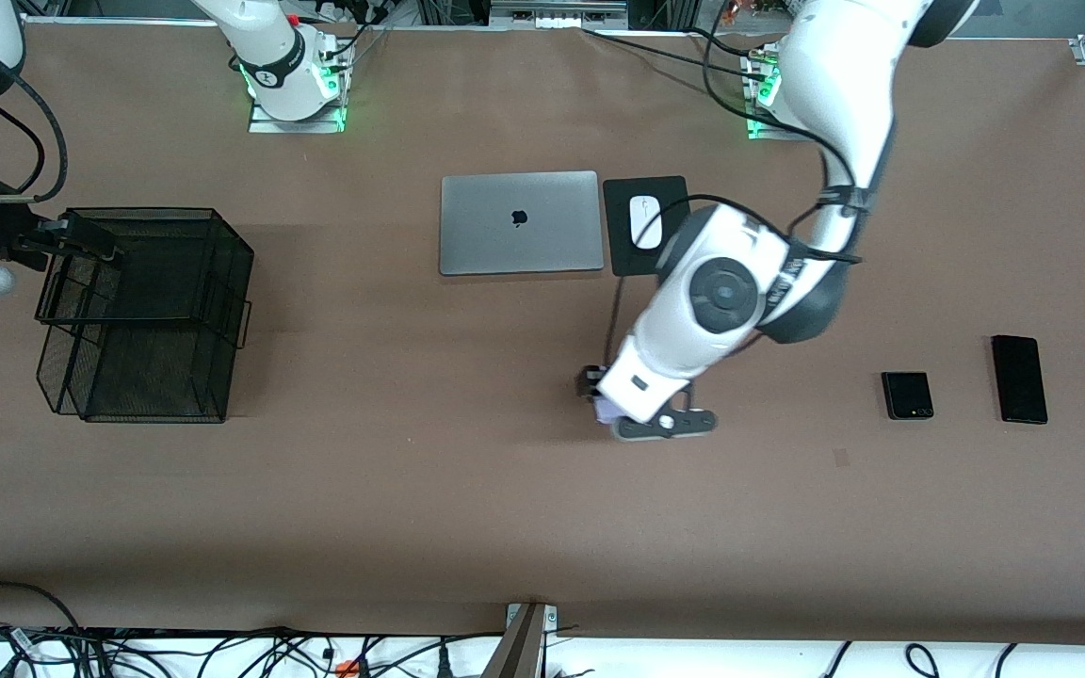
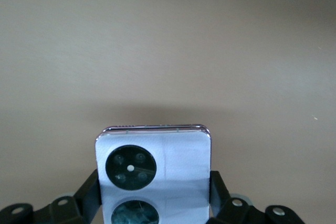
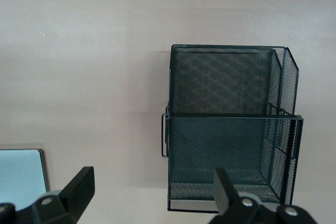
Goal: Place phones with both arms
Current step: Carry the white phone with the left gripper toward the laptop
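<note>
My left gripper [image 1: 599, 397] is shut on the small white-lilac phone [image 2: 155, 161], whose two black circles face the left wrist camera. It holds the phone well above the bare middle of the table; only a lilac sliver of the phone [image 1: 606, 411] shows under the hand in the front view. The small squarish black phone [image 1: 907, 395] and the long black slab phone [image 1: 1019, 379] lie side by side at the left arm's end of the table. My right gripper [image 1: 81, 240] is open and empty, high above the black mesh basket [image 1: 142, 315]; it also shows in the right wrist view [image 3: 152, 190].
The mesh basket [image 3: 231, 129] stands at the right arm's end of the table. A shut grey laptop [image 1: 520, 222] and a white mouse [image 1: 645, 220] on a black pad [image 1: 623, 256] lie mid-table, toward the bases. A laptop corner [image 3: 21, 177] shows in the right wrist view.
</note>
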{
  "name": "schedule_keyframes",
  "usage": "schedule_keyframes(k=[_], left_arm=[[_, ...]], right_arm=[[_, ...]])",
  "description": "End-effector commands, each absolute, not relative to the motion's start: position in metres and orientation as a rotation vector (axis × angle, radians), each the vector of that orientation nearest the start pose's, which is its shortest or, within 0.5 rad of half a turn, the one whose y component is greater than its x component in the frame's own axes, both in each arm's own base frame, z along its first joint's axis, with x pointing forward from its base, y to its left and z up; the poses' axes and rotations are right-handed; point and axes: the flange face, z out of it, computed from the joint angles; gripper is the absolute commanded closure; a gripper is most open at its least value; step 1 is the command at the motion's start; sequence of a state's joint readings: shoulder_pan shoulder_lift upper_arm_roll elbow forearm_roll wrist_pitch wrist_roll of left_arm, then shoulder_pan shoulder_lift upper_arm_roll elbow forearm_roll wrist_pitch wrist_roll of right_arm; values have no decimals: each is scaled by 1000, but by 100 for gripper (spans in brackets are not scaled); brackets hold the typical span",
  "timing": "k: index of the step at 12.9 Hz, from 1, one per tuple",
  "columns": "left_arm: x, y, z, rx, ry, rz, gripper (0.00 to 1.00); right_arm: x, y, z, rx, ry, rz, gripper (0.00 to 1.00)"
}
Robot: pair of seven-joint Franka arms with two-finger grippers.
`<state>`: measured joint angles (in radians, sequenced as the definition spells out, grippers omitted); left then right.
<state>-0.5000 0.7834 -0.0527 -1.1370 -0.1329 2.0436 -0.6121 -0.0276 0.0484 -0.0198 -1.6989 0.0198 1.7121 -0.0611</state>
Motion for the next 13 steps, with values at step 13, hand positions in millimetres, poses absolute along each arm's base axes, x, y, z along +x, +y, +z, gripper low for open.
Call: schedule_keyframes(k=[13], left_arm=[[583,-555,274,-3419,-152,-126,74]], right_arm=[[575,-28,551,-3121,-29,60,0]])
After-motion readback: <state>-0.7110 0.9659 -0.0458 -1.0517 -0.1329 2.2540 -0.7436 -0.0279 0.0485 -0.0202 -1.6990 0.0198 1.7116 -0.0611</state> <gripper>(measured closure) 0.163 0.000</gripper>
